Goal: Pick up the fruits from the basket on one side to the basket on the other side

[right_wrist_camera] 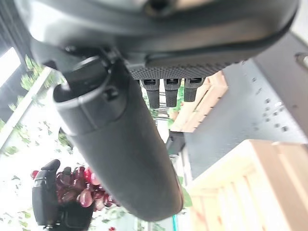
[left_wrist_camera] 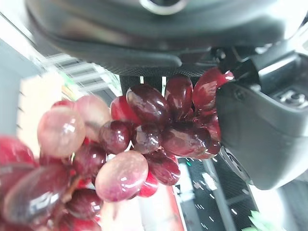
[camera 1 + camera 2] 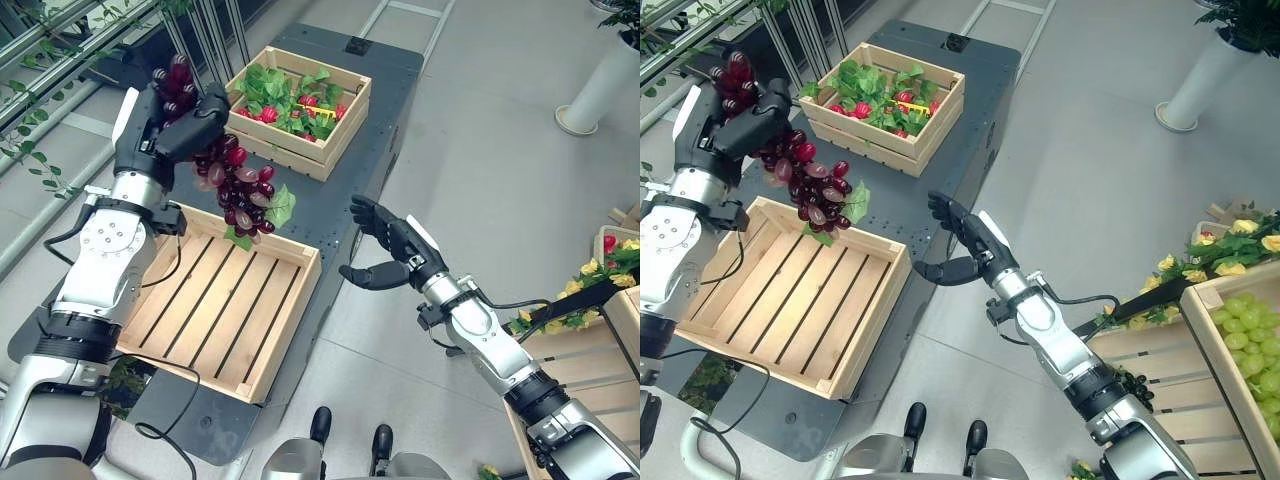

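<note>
Left eye view: left hand (image 3: 170, 125) curled tight round the top of the red grape bunch (image 3: 238, 188), held in the air over the far edge of the empty near crate (image 3: 225, 300).
Right hand (image 3: 385, 248): fingers relaxed and apart, reaching for the grapes from right of the dark platform (image 3: 330, 200).
Far crate (image 3: 300, 105): leafy greens with red fruit.
Bunch axis: long axis hangs down, tip towards the near right, leaf at the tip.
Step advice: bring it right to the right hand, let that hand grasp it, then release.

Dark red and pale pink grapes (image 3: 237, 185) with a green leaf hang from the black left robot hand (image 3: 180, 125), above a pale slatted wooden crate (image 3: 222, 300) on the dark grey table (image 3: 330, 215).
</note>
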Robot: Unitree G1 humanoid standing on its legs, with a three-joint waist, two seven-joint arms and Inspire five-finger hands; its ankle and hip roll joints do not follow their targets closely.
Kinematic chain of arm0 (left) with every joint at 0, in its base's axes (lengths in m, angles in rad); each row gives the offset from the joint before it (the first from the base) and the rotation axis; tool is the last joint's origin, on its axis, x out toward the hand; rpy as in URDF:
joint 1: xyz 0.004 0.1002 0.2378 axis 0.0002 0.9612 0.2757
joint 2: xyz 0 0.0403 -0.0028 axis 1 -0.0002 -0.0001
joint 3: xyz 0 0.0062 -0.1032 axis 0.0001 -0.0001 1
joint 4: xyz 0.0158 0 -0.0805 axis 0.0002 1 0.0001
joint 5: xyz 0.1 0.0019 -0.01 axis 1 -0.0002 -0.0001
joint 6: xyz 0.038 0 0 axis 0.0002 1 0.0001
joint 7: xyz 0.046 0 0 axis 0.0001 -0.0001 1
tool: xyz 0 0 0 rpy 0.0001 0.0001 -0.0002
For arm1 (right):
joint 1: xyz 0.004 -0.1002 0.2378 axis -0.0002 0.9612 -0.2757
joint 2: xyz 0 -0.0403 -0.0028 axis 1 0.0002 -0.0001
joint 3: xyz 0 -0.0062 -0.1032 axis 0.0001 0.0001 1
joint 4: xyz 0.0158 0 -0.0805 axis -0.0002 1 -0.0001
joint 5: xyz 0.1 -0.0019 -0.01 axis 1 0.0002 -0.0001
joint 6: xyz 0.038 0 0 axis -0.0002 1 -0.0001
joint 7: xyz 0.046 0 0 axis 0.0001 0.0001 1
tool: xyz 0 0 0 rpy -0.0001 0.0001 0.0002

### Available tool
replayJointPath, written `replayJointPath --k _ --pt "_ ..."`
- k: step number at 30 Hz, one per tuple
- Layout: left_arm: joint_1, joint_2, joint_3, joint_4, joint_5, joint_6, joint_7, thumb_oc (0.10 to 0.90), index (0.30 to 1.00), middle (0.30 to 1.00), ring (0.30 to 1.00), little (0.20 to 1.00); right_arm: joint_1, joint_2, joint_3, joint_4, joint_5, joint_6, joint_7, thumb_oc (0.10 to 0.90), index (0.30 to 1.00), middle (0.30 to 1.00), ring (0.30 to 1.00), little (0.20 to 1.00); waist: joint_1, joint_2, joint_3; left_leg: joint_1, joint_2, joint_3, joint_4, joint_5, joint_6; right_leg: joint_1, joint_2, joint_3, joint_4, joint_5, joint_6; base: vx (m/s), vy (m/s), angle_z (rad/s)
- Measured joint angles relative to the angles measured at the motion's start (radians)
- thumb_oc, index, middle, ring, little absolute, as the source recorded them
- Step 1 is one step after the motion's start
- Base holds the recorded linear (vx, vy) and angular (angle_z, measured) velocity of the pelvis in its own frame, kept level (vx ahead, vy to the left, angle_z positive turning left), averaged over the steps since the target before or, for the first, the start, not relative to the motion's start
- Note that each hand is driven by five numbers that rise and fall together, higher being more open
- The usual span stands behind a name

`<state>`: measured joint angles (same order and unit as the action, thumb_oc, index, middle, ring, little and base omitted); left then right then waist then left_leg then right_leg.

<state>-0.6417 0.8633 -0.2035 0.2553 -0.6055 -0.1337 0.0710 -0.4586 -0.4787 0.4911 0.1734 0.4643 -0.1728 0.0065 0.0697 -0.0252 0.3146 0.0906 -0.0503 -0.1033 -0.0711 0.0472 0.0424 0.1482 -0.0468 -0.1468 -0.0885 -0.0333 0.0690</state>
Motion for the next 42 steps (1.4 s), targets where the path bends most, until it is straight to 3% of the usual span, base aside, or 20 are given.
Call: replayJointPath --k 5,10,18,23,33,42 --pt "-0.079 -0.032 -0.062 -0.024 0.000 0.029 -0.022 0.400 0.300 0.300 0.300 0.300 -0.069 0.022 -0.015 0.000 0.070 0.043 0.019 0.800 0.900 0.900 0.900 0.900 -0.020 0.004 -0.003 0.004 0.000 0.002 -0.001 0.000 0.000 0.000 -0.002 0.008 0.000 0.005 0.002 -0.01 0.000 -0.05" --pt "-0.080 -0.083 -0.066 -0.093 -0.002 0.034 -0.040 0.400 0.300 0.300 0.300 0.300 -0.081 0.024 -0.030 0.000 0.171 0.084 0.036 0.800 0.900 0.900 0.900 0.900 -0.034 0.006 -0.004 0.021 0.000 0.026 -0.008 0.000 0.000 0.005 -0.003 0.026 0.000 0.006 0.004 0.01 0.014 -0.11" --pt "-0.083 -0.140 -0.079 -0.134 -0.039 0.068 -0.080 0.400 0.300 0.300 0.300 0.300 -0.140 0.025 -0.063 0.027 0.219 0.156 0.044 0.800 0.900 0.900 0.900 0.900 -0.069 0.006 -0.004 0.040 0.003 0.030 -0.012 0.000 0.000 0.018 -0.003 0.031 0.000 0.009 0.005 0.00 0.005 -0.05" --pt "-0.084 -0.144 -0.101 -0.216 -0.042 0.081 -0.092 0.400 0.300 0.300 0.300 0.300 -0.148 0.027 -0.082 0.028 0.300 0.187 0.060 0.800 0.900 0.900 0.900 0.900 -0.070 0.006 -0.004 0.040 0.004 0.033 -0.012 0.000 0.000 0.018 -0.002 0.032 0.000 0.010 0.004 0.00 0.000 0.00" --pt "-0.172 -0.145 -0.116 -0.252 -0.080 0.100 -0.124 0.400 0.300 0.300 0.300 0.300 -0.177 0.040 -0.086 0.028 0.303 0.189 0.061 0.800 0.900 0.900 0.900 0.900 -0.069 0.006 -0.004 0.042 0.004 0.038 -0.012 0.000 0.000 0.019 -0.002 0.034 0.000 0.010 0.004 0.00 0.000 0.00" --pt "-0.178 -0.176 -0.144 -0.301 -0.080 0.126 -0.131 0.400 0.300 0.300 0.300 0.300 -0.182 0.072 -0.083 0.028 0.446 0.222 0.118 0.800 0.900 0.900 0.900 0.900 -0.060 0.007 -0.004 0.044 0.004 0.041 -0.012 0.000 0.000 0.019 -0.002 0.036 0.000 0.010 0.004 0.00 0.000 0.00"
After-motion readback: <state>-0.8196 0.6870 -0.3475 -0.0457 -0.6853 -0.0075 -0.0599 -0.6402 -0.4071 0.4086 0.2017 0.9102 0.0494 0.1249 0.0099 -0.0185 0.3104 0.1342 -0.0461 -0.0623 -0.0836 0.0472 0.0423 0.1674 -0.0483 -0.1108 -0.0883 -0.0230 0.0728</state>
